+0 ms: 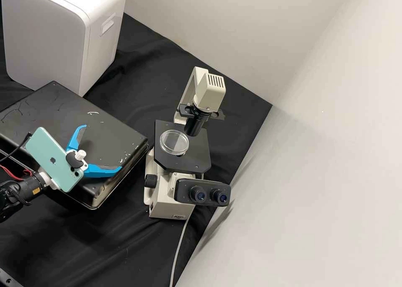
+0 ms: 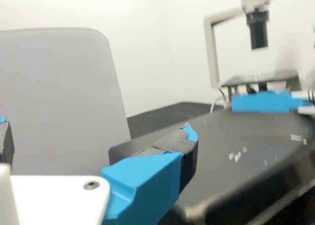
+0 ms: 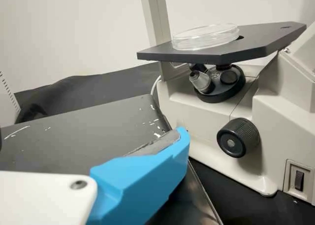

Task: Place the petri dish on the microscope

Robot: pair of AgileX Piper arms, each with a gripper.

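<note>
Hanging empty with fingers spread apart: left gripper (image 2: pixel 96 131), then right gripper (image 1: pixel 101 147) over the black case (image 1: pixel 50 107). Resting on the microscope (image 1: pixel 167 195) stage (image 1: pixel 197 153): petri dish (image 1: pixel 174 142). Risking clipping the stage edge when swinging, jolting the light dish off.

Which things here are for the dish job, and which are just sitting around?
For the job:
- petri dish, already lying on the microscope's stage
- microscope
- right gripper, open, over the black case

Just lying about:
- black case
- white appliance at the back
- black cloth covering the bench
</note>
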